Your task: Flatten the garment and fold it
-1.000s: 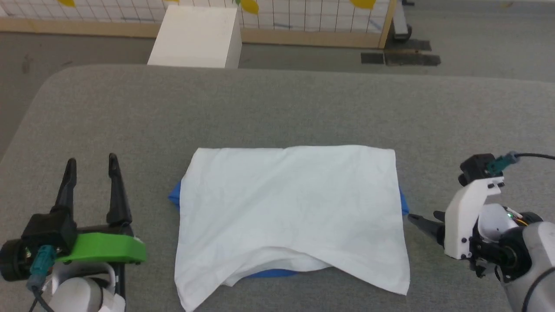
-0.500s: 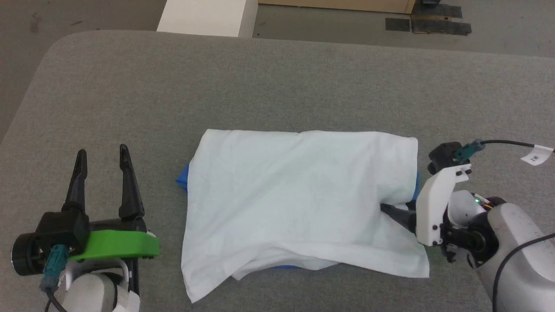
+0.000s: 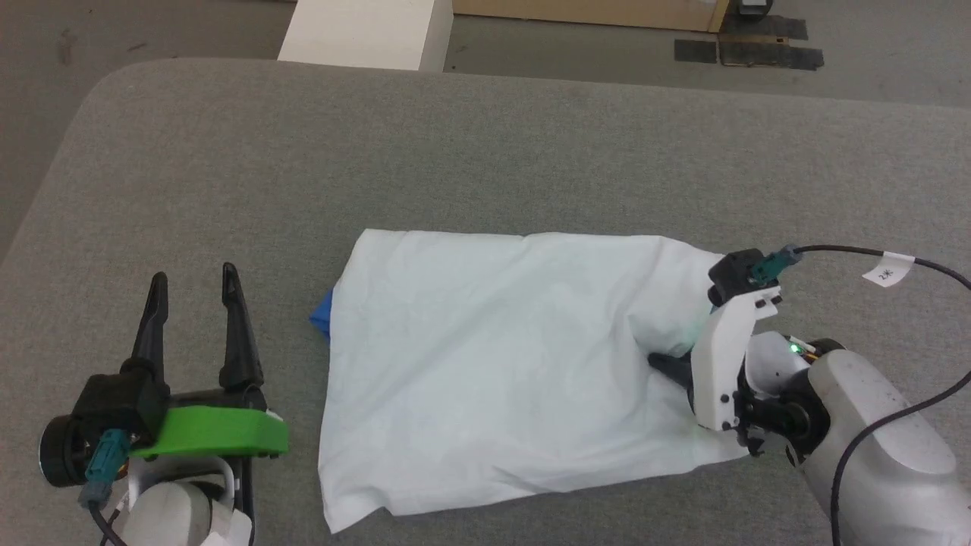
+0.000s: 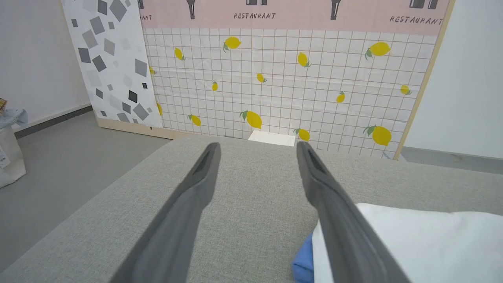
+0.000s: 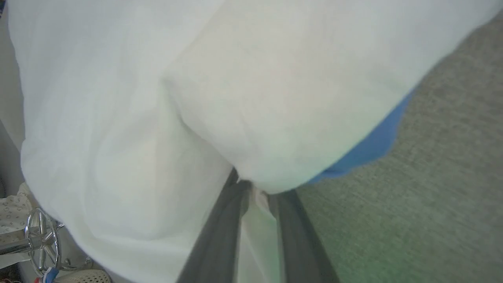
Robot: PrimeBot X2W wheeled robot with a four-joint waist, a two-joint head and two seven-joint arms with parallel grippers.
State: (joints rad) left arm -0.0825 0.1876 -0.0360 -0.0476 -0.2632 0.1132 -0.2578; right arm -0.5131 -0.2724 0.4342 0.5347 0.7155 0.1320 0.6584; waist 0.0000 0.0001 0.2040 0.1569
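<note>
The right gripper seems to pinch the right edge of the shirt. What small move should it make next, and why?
Probably lift that edge a little. The fingers of the right gripper stand close together with white cloth of the garment between them, and the left gripper is open, apart from the other edge.

A grey fabric-covered table (image 3: 485, 152), its corner rounded at 10 o'clock, spans the head view. Past its far edge, at 11 o'clock, a white box (image 3: 364, 34) stands on the grey floor (image 3: 152, 30). Dark patches (image 3: 747, 51) (tape or mats, hard to tell) lie on the floor at 1 o'clock. In the left wrist view a gridded panel printed with lemons (image 4: 283, 86) stands at 12 o'clock with a pink band reading RESTAURANT (image 4: 294, 15) above it. A panel of grey diamonds (image 4: 114, 63) is at 10 o'clock and a pale bag (image 4: 10, 157) at 9 o'clock.
</note>
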